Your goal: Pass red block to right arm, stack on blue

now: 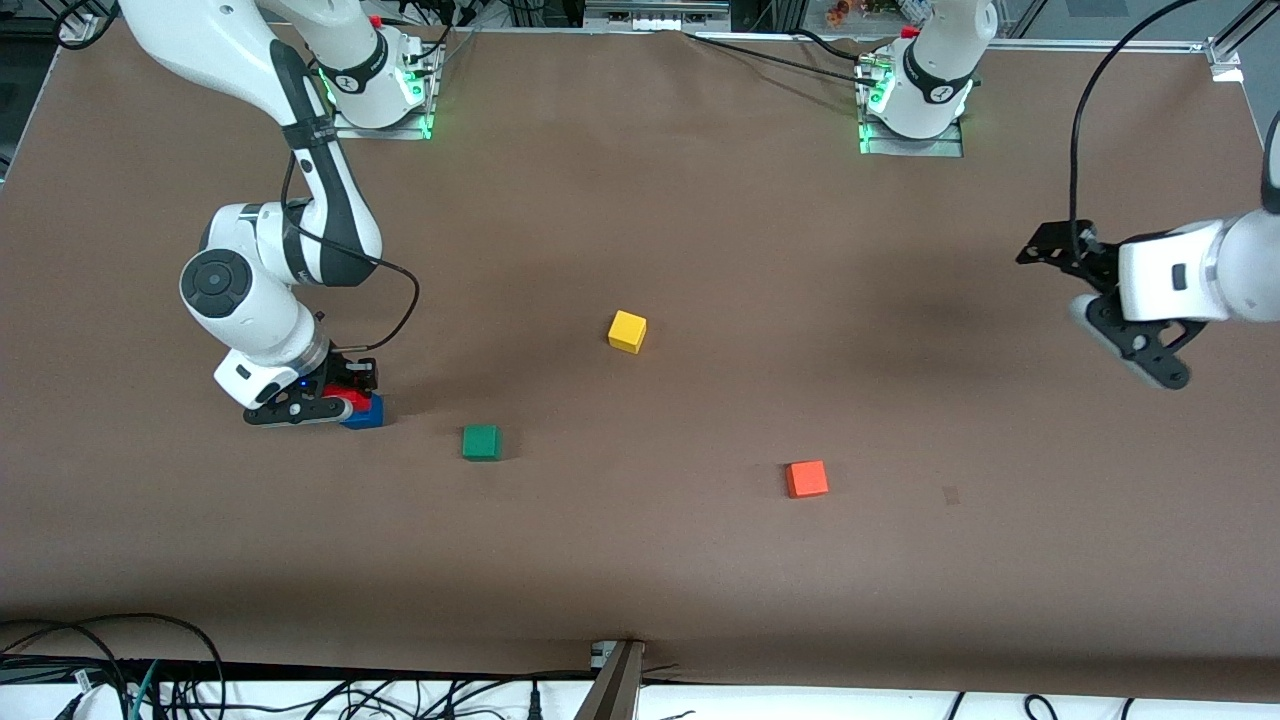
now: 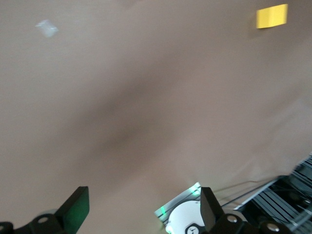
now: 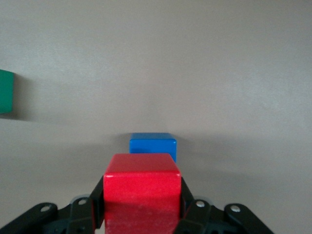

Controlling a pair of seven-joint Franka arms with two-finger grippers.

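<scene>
While I watch from my desk: both arms sit in view.
Red block [image 3: 141, 187]: glossy deep-red cube with crisp edges, pinched in my right gripper [image 1: 335, 398], just over the blue block [image 1: 365, 413].
Blue block: smooth solid cube on the brown table [image 1: 700, 560].
Left gripper [image 1: 1130, 335]: draws away, fingers spread wide, nothing held.

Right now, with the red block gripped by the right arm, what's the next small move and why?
Probably ease the right gripper down and centre the red block on the blue cube, then release: the red block is clamped just over the blue one. The left gripper draws away open.
</scene>
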